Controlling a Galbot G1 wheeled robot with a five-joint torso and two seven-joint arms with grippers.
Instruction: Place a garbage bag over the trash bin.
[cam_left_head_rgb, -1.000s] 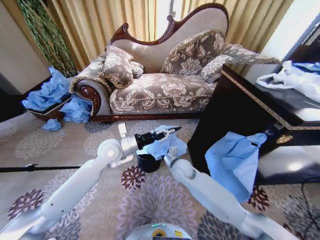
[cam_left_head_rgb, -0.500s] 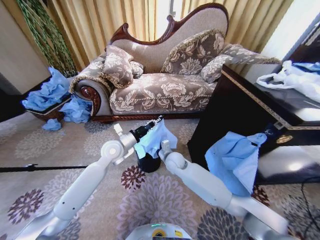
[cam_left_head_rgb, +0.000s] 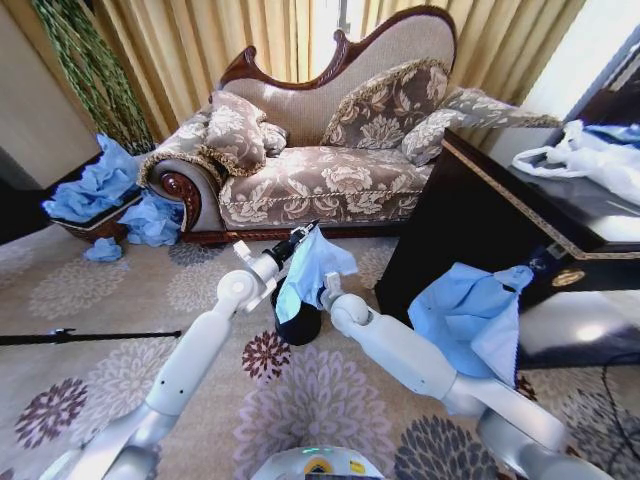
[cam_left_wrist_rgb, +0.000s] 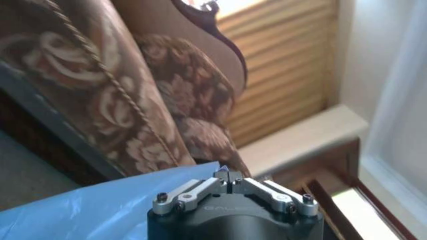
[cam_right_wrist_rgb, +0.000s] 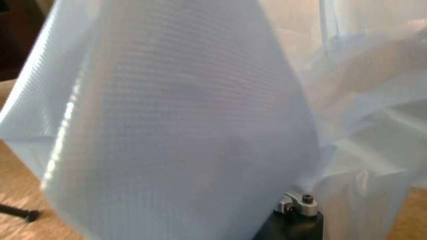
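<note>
One trash bin (cam_left_head_rgb: 298, 325) is seen on the patterned carpet (cam_left_head_rgb: 300, 410), in front of the sofa (cam_left_head_rgb: 320, 170) and beside the dark table (cam_left_head_rgb: 500, 215). Only the lower black wall of the bin is visible, as its top is covered. One garbage bag (cam_left_head_rgb: 305, 275) is held up over the bin, light blue and translucent. Its long axis runs roughly vertical, tilted a little, with the upper corner raised toward the sofa and the lower end draped down onto the bin's top.

Two claws are counted. The left claw (cam_left_head_rgb: 303, 238) is placed above the bin, at the bag's upper corner; in the left wrist view the left claw (cam_left_wrist_rgb: 230, 181) is seen with fingertips drawn together, pinching the bag's edge (cam_left_wrist_rgb: 100, 205). The right claw is behind the bag, just beside the bin on the table's side, and it is shut on the bag (its base and the start of its inward-leaning links are shown in the right wrist view, under the bag film (cam_right_wrist_rgb: 180, 125)).

A second, larger blue sheet (cam_left_head_rgb: 470, 320) is seen hanging off the table, well apart from the bin. White plastic bags (cam_left_head_rgb: 590, 160) are lying on the tabletop. Blue bags are heaped in a pile (cam_left_head_rgb: 100, 190) at the sofa's far end from the table.
</note>
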